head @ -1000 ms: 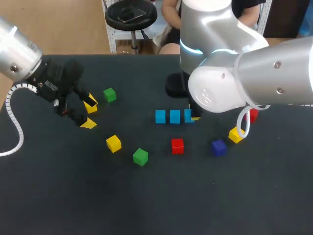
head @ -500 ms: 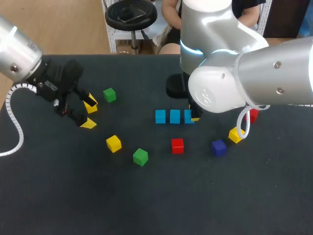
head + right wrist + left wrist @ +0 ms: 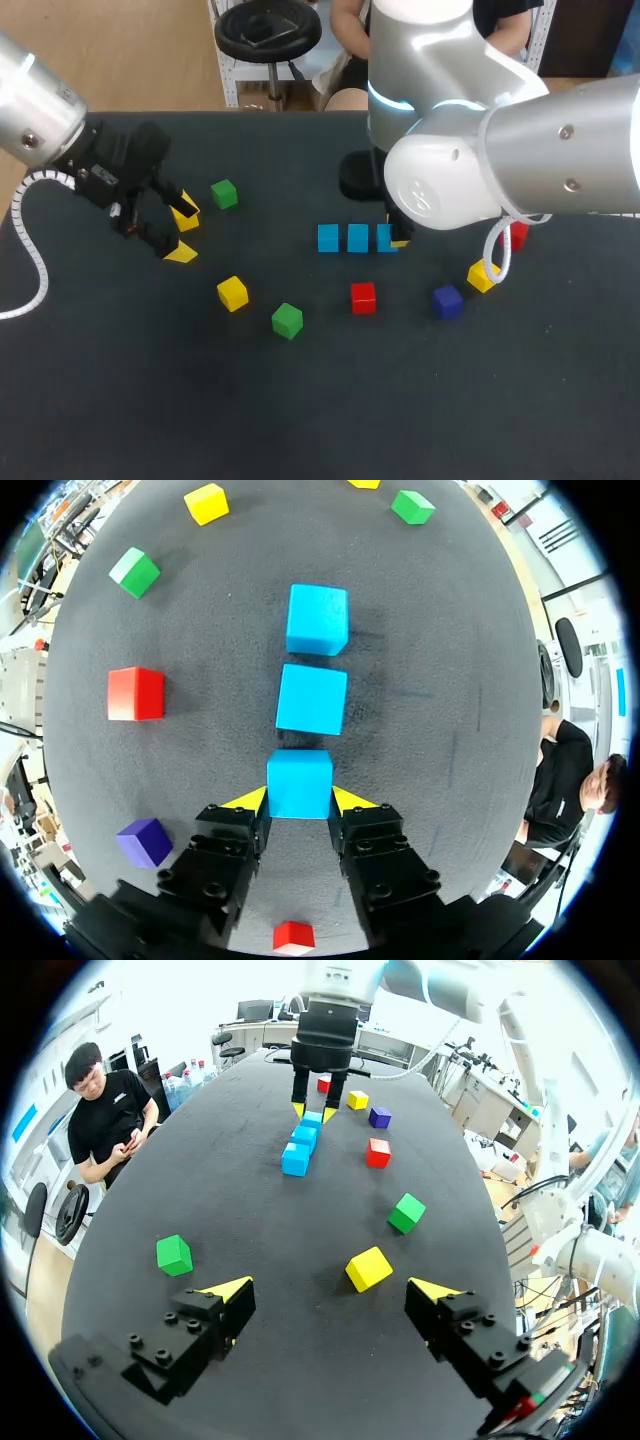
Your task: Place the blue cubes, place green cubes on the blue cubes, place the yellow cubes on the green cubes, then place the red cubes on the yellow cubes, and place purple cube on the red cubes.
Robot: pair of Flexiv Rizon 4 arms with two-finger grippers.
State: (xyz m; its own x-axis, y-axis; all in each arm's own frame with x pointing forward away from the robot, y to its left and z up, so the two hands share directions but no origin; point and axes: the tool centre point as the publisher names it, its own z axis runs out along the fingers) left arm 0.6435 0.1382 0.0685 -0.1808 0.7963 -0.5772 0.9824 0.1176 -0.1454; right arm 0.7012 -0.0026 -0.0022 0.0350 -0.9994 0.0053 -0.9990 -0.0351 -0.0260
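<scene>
right gripper (image 3: 300, 800) first: clamped on the end blue cube (image 3: 300, 783), yellow tips pressed against two opposite sides, cube flat on the table (image 3: 120, 400). lined up straight ahead of it with the middle blue cube (image 3: 312, 699) and the far blue cube (image 3: 318, 619), all three in one row with small gaps between. can barely spot that gripper from the head cam, mostly tucked under the big right arm (image 3: 500, 150).

scattered around the row in the head view: one red cube (image 3: 363, 297) just on the near side of it, the purple cube (image 3: 447, 300) to the right of that, then a yellow cube (image 3: 481, 277) and a second red cube (image 3: 516, 235) further right, that red one partly hidden behind the arm's cable.

over to the left gripper (image 3: 331, 1290): spread wide, holding nothing, hanging above the table's left side. ahead of it, roughly between the lines of the two fingers, the other yellow cube (image 3: 369, 1268), with a green cube (image 3: 407, 1212) a bit beyond. second green cube (image 3: 174, 1254) off to one side, near one finger but not touching. well apart from the blue row. every cube directly on the table.
</scene>
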